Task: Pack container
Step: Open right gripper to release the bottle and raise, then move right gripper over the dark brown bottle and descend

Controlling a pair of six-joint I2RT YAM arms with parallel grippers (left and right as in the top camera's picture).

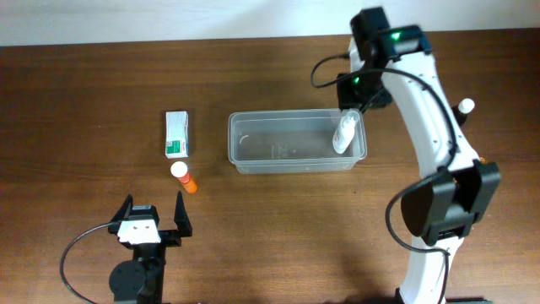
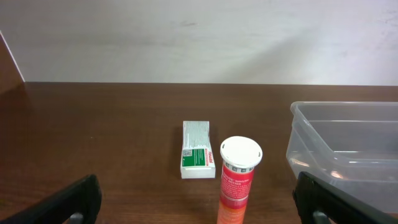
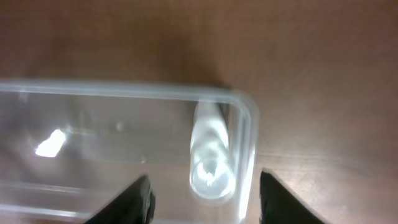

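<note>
**A:** Overhead entry. The container sits mid-table, long side across the view. A white bottle stands tilted inside its right end, close to the end wall. The right gripper hangs directly over that end. I cannot read its jaws from this view.

**B:** The right wrist view settles that. The right gripper has one finger on each side of the bottle, with a clear gap on both sides. The jaws are parted and hold nothing. The bottle is seen nearly end-on, inside the corner of the container rim. The picture is blurred, so no label is legible.

**A:** Noted. The left gripper is low in the overhead view, near the table's front edge, with its jaws spread wide and empty.

**B:** The left wrist view agrees, with the left gripper showing only dark fingertips at the two bottom corners. This view adds detail the overhead lacks:
- The green-and-white box lies flat.
- The orange tube with a white cap stands nearer the camera, just beside the box.
- The container wall shows at the right edge of the picture.

**A:** The overhead view gives the layout. The box is left of the container and apart from it, and the tube is just below the box. Neither is in the container. A dark bottle with a white cap stands beyond the right arm.
</note>
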